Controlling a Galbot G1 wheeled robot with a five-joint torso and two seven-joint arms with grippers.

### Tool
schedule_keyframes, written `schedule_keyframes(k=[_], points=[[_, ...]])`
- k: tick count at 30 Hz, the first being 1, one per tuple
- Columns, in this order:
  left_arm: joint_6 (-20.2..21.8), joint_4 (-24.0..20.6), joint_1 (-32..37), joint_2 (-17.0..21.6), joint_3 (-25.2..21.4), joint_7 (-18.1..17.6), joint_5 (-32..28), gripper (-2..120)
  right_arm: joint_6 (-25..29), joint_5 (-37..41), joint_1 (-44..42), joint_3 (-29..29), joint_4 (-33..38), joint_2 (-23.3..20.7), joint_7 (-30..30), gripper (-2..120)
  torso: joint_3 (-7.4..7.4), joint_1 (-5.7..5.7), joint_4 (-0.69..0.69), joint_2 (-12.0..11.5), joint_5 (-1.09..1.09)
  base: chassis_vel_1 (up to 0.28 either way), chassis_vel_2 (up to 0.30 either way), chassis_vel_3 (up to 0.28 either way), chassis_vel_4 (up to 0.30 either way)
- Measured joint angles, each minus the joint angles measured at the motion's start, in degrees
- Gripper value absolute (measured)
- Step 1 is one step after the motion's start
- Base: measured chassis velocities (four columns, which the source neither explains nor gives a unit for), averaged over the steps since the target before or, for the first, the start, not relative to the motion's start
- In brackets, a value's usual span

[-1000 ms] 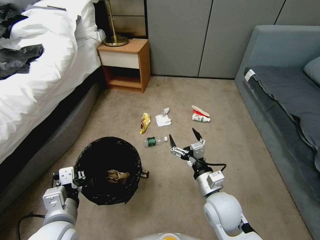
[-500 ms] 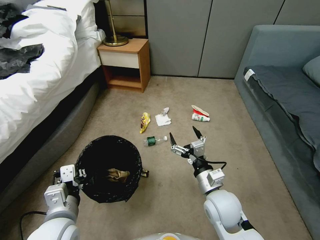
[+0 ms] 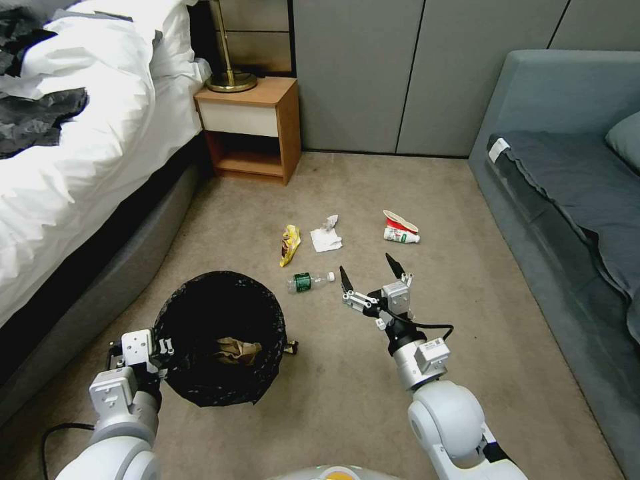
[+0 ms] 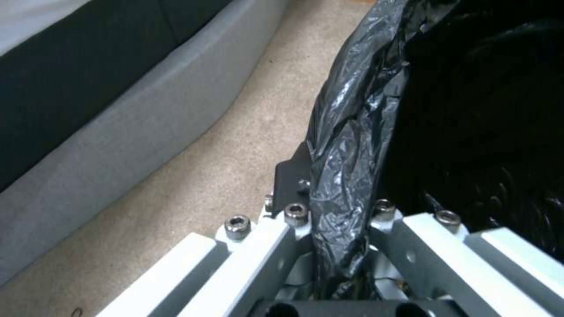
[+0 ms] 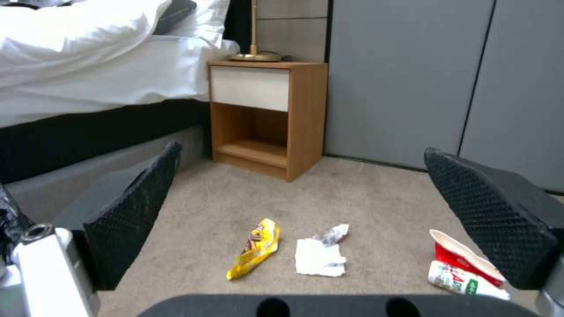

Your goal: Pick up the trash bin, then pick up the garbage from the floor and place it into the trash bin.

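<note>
The left gripper, at the lower left of the head view, had its fingers closed tight on the rim of the small round trash bin lined with a crinkly black bag; the left wrist view showed bag film pinched between them. Crumpled tan paper lay inside the bin. The right gripper, in the lower centre, hovered above the beige carpet floor with its black fingers spread wide, holding nothing. Just left of it lay the green-labelled clear plastic bottle. Above that were the yellow snack wrapper, the white tissues and the red-and-white squashed cup. Open carpet surrounded the litter; the white-sheeted bed bordered the left edge, the grey sofa the right.
</note>
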Motion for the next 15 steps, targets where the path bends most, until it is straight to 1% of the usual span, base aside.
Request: schedule_keyframes(k=[10, 15], points=[[-0.4, -0.1, 0.0, 0.0, 0.2, 0.3, -0.1, 1, 0.1, -0.1, -0.1, -0.2, 0.2, 0.0, 0.0, 100, 0.00, 0.00, 0.00, 0.0, 0.00, 0.000, 0.000, 0.000, 0.000], [-0.4, -0.1, -0.2, 0.1, 0.2, 0.4, -0.2, 1, 0.2, -0.2, -0.1, -0.5, -0.1, -0.1, -0.1, 100, 0.00, 0.00, 0.00, 0.0, 0.00, 0.021, 0.031, 0.019, 0.017]])
